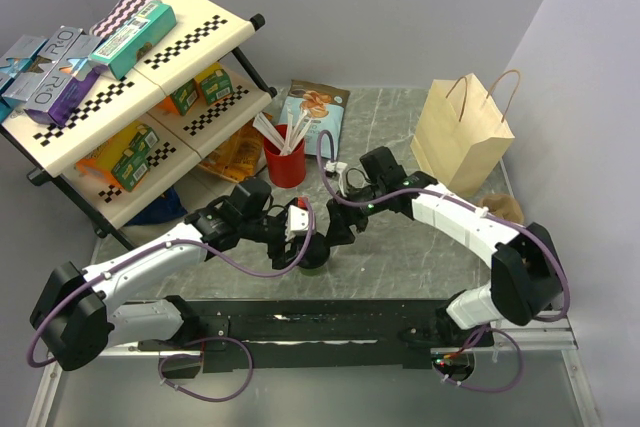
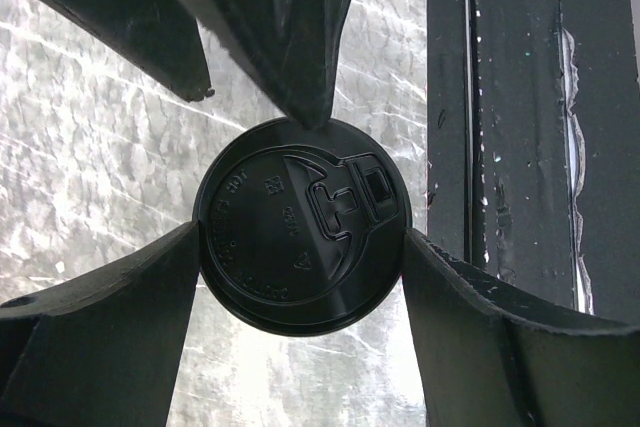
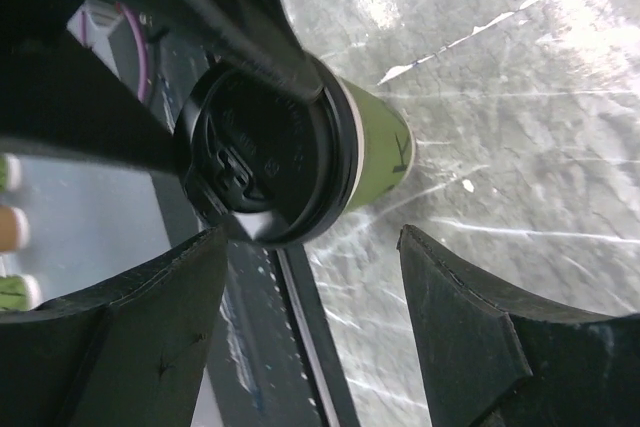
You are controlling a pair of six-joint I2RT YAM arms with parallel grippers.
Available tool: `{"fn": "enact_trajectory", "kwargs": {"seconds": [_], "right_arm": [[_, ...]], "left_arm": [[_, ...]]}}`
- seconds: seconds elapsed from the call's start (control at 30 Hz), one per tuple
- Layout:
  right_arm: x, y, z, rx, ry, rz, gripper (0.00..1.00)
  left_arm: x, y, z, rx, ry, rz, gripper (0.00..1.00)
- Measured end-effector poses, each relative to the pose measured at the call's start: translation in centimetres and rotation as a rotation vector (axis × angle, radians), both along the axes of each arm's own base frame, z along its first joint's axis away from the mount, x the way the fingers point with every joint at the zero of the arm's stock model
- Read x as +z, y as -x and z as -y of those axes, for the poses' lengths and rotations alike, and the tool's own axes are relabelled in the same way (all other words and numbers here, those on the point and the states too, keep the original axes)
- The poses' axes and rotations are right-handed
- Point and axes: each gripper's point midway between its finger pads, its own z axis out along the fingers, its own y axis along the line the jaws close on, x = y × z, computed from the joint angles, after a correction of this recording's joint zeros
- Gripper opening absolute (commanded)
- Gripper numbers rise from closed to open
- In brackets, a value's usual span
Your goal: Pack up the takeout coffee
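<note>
Toward the robot from the red cup (image 1: pixel 285 162) — takeout coffee (image 3: pixel 380 152), upright, lid (image 2: pixel 300 227) on. Left gripper (image 2: pixel 302 239) clamps the lid rim, one finger on either side (both touching). Right gripper (image 3: pixel 312 242) — fingers spread wide, just beside the coffee.

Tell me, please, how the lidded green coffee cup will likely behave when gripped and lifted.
The cup looks like paper, so squeezing would probably dent it. Its black lid looks smooth and pressed on; the left claw pinching its rim might slip or pop it off.
</note>
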Motion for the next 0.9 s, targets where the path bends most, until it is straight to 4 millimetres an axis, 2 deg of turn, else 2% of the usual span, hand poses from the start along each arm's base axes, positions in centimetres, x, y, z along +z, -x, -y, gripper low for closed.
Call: {"fn": "enact_trajectory", "kwargs": {"seconds": [0.37, 0.73, 0.9], "right_arm": [[-0.1, -1.2, -2.0, -0.038, -0.038, -0.105, 0.76], [-2.3, -1.3, -2.7, -0.069, 0.003, -0.206, 0.72], [-2.5, -1.3, -2.8, -0.083, 0.005, -0.231, 0.70]], "left_arm": [[-0.1, -0.5, -0.1, 0.028, 0.005, -0.002, 0.80], [-0.1, -0.8, -0.1, 0.058, 0.019, -0.023, 0.81], [-0.1, -0.9, -0.1, 0.077, 0.026, -0.040, 0.83]]}}
